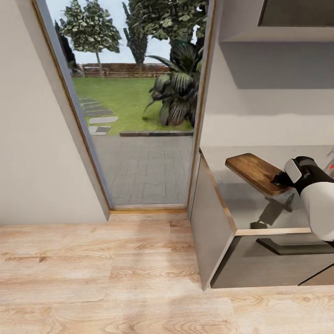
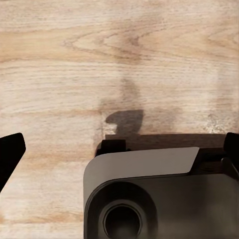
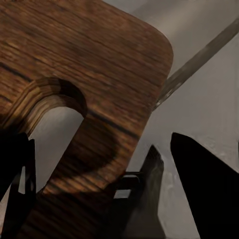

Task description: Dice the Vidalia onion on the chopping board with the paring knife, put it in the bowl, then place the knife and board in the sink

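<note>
The right hand (image 1: 281, 179) pinches the board (image 1: 253, 171) at its slotted end, holding it tilted above the worktop (image 1: 260, 204), long axis pointing away leftward.

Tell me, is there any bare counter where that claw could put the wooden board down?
Yes. The grey countertop is bare between its corner by the glass door and the chopping board, and again from the board to the front edge. It is crowded at the right, where the right claw grips the board's end.
</note>
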{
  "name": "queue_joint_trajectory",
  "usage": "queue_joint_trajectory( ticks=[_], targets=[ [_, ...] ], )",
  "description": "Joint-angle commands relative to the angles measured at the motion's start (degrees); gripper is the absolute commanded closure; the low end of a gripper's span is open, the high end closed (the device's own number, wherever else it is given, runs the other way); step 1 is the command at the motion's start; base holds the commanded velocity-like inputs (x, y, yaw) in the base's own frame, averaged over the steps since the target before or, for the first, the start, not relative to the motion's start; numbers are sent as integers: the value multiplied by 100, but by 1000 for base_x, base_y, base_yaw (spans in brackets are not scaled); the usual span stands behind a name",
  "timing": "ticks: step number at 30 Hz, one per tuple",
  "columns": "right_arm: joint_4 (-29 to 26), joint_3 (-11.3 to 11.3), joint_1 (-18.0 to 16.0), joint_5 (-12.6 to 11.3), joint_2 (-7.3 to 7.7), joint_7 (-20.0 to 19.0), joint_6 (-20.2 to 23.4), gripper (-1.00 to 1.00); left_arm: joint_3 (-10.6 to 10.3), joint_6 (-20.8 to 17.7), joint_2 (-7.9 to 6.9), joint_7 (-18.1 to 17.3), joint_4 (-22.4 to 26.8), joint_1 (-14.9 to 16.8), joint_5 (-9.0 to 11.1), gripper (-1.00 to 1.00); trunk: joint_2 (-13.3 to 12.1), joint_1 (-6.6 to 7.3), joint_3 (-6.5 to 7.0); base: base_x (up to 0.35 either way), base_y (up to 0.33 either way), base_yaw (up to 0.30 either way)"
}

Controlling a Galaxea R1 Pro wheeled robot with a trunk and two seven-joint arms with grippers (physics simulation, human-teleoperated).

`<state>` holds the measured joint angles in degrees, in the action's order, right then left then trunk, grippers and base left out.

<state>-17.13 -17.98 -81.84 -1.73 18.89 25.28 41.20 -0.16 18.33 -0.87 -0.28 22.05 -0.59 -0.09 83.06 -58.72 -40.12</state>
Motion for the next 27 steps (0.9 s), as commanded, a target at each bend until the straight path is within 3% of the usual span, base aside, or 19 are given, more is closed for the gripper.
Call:
queue_joint_trajectory(
  ticks=[1, 27],
  targets=[
    [91, -12, 1, 50, 0, 28, 55, 100, -2, 6, -1, -4, 10, -3, 0, -100, 1, -1, -5, 0, 0, 0],
    [-68, -37, 1, 34, 26, 41, 109, 100, -2, 11, -1, 1, 14, -3, 0, -100, 1, -1, -5, 0, 0, 0]
  ],
)
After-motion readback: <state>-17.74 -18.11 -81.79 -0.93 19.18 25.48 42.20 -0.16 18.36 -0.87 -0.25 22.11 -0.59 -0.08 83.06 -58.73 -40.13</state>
